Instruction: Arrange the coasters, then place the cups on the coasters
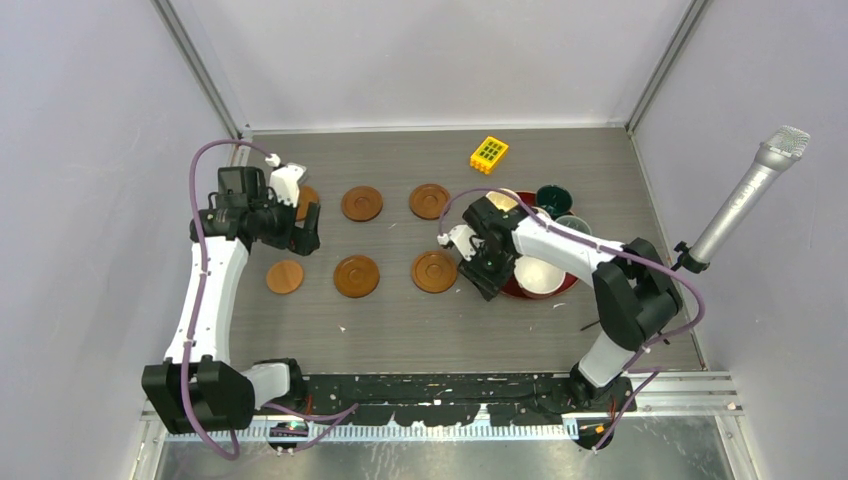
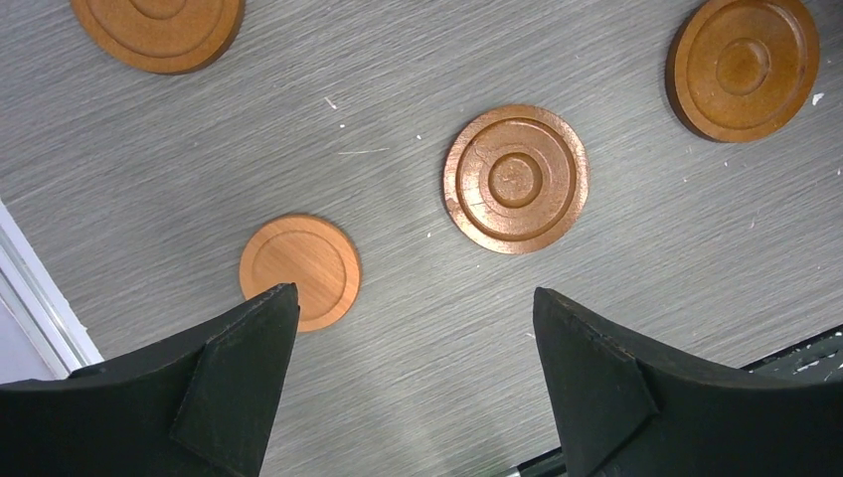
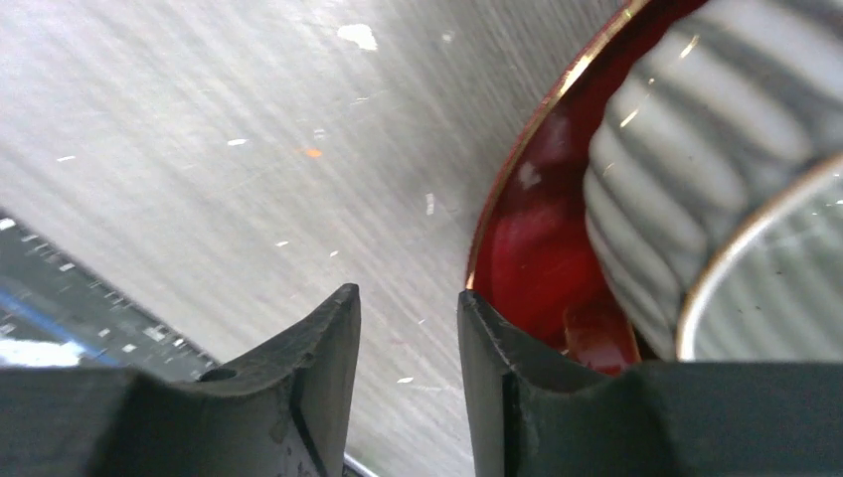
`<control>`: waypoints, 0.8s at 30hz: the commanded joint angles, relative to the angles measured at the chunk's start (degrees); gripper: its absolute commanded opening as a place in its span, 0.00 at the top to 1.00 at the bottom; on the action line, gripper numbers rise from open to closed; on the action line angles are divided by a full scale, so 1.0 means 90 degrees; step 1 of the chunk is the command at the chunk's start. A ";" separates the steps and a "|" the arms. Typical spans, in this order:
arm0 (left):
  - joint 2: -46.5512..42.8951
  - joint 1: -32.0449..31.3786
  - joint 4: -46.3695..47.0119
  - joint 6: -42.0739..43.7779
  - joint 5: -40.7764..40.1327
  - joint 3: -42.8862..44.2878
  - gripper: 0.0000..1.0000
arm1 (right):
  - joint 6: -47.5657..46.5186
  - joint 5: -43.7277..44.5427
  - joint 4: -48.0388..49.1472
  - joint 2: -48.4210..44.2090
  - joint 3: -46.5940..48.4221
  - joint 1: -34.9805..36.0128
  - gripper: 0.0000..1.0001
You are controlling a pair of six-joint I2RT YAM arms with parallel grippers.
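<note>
Coasters (image 1: 356, 276): six counted, all flat on the grey wood-grain table (image 1: 400, 330). They lie in two rows of three, running from the 9 o'clock side to the centre. Remaining items follow by size.

Microphone (image 1: 750, 195): silver, on a stand, leaning in from beyond the table's 3 o'clock edge.

Red tray (image 1: 516, 291): glossy and round, at 3 o'clock on the table, partly under the right arm.

Cups: all are at the tray, well apart from the coasters.
- The ribbed cup (image 1: 540, 275) stands inside the tray at its 6 o'clock side.
- The dark teal cup (image 1: 553, 198) is at the tray's 12 o'clock.
- The pale green cup (image 1: 573, 225) is at 2 o'clock.
- The cream cup (image 1: 505, 200) is at 11 o'clock, half hidden by the arm.
- Whether the last three stand within the rim cannot be told.

Left gripper (image 1: 306, 228): over the 10 o'clock coaster. Its fingers (image 2: 239, 388) are spread wide with bare table between them. It holds nothing and touches nothing.

Right gripper (image 1: 487, 275): low at the tray's 9 o'clock rim.
- The jaws are parted by a narrow gap, and only table shows through it.
- The tray-side finger (image 3: 517, 378) overlaps the gold-edged rim.
- Contact with the rim cannot be confirmed.
- Nothing is held.

Coaster detail: five are darker with raised rings. The pale coaster (image 1: 285, 276) at 8 o'clock is plainer and smaller.

Yellow keypad (image 1: 489, 154): at 1 o'clock, near the far edge.
</note>
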 commanded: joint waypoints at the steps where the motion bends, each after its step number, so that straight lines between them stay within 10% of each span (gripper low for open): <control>1: -0.0045 -0.0018 -0.0183 0.0249 0.0188 0.0391 0.08 | 0.0274 -0.0957 -0.1121 -0.0603 0.0898 0.0138 0.51; 24: 0.2764 -0.1053 -0.1211 0.1005 0.1681 0.4205 0.00 | 0.0725 -0.2014 -0.1341 -0.1794 0.2627 -0.1802 0.28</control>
